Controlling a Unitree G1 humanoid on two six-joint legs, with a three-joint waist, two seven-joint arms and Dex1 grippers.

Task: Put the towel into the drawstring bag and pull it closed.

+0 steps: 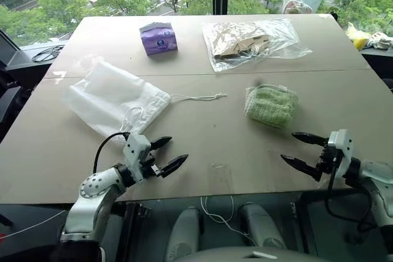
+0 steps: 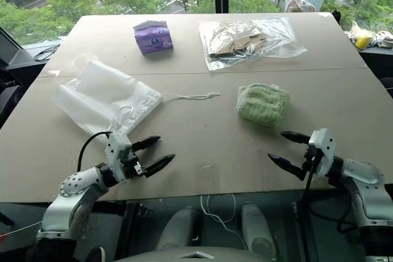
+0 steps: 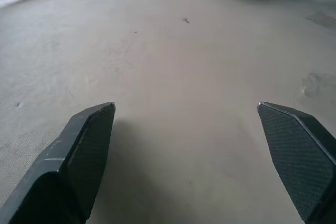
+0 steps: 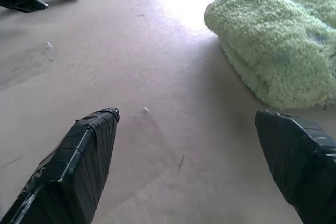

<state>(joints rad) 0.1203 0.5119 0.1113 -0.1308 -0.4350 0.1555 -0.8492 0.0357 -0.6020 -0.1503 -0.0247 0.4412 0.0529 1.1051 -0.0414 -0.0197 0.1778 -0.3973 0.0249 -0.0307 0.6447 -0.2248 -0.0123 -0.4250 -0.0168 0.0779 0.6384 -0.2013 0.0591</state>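
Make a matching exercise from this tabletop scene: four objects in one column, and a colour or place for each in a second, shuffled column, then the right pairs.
Column 1
1. towel
2. drawstring bag
3. tissue pack
4. clear plastic bag

Column 2
A. purple, at the far side of the table
B. light green, just beyond the right end effector
C. translucent white, just beyond the left end effector
D. see-through, with brown contents

Pairs: 1-B, 2-C, 3-A, 4-D
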